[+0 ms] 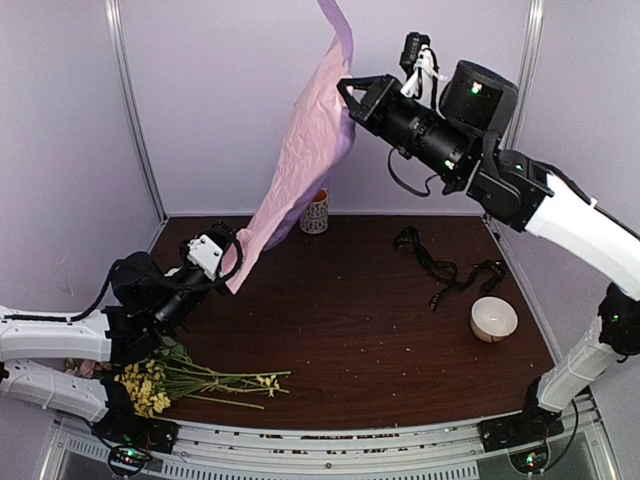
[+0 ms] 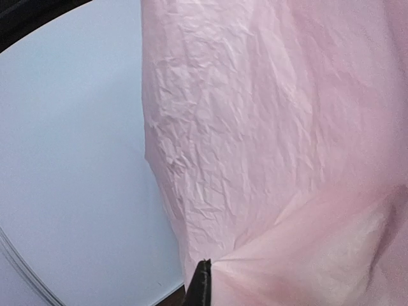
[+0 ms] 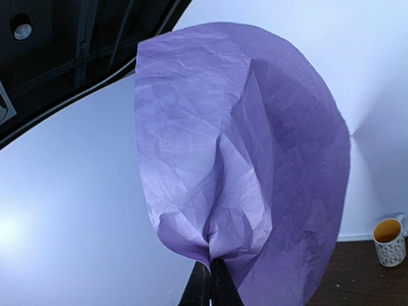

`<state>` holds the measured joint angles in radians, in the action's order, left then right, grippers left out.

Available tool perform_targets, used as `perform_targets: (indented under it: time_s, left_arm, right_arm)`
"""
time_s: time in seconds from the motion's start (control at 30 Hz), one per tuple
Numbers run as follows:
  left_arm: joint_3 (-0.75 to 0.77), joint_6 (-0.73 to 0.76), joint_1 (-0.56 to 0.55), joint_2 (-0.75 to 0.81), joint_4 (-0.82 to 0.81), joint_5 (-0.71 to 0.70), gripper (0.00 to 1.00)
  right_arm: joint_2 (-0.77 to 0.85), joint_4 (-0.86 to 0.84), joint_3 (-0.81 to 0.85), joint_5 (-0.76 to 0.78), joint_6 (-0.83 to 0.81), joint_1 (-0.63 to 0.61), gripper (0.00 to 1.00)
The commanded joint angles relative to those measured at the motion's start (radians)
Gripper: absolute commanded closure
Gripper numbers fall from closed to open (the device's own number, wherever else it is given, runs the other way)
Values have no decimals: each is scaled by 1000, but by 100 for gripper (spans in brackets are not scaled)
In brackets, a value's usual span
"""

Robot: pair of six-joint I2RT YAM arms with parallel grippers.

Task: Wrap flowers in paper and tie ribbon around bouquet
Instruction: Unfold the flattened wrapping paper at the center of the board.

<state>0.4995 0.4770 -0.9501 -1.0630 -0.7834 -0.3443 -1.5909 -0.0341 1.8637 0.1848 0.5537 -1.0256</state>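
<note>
The lilac-pink paper (image 1: 305, 150) hangs as a long slanted sheet above the table. My right gripper (image 1: 347, 95) is raised high and shut on its upper part. In the right wrist view the paper (image 3: 242, 146) bulges above the closed right gripper (image 3: 210, 268). My left gripper (image 1: 232, 262) is low at the left, shut on the sheet's lower corner. The left wrist view shows creases in the paper (image 2: 268, 127) running out from the pinched left gripper (image 2: 203, 271). The flowers (image 1: 190, 380) lie on the table at the front left, under the left arm. At the back right the black ribbon (image 1: 440, 265) lies loose.
A patterned mug (image 1: 314, 212) stands at the back wall behind the paper; the mug (image 3: 389, 241) also shows in the right wrist view. A white bowl (image 1: 494, 318) sits near the table's right edge. Pale walls enclose the dark wooden table (image 1: 350, 330).
</note>
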Motion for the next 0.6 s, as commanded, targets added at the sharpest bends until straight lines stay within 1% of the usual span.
perform_targets:
  time_s: [0.0,0.07,0.1,0.2,0.3,0.43,0.57]
  left_arm:
    - [-8,15,2,68,63,-39,100]
    - [-30,-2,2,106,116,-25,100]
    - [-35,-7,2,125,154,-8,100]
    - [-17,-7,-2,152,330,62,100]
    - [19,-21,-11,113,454,81,100]
    - [91,-20,-25,51,611,122,100]
    - [124,-3,-57,17,750,161,100]
  right_arm:
    - [211,-38,-260,106,8,19,100]
    - [289,-13,-393,142,27,22,100]
    - [325,2,-433,156,45,23,100]
    - [426,73,-597,220,101,29,100]
    - [503,138,-742,261,192,34,100]
    - [564,224,-919,299,310,33,100]
    - [633,251,-1080,318,411,35,100]
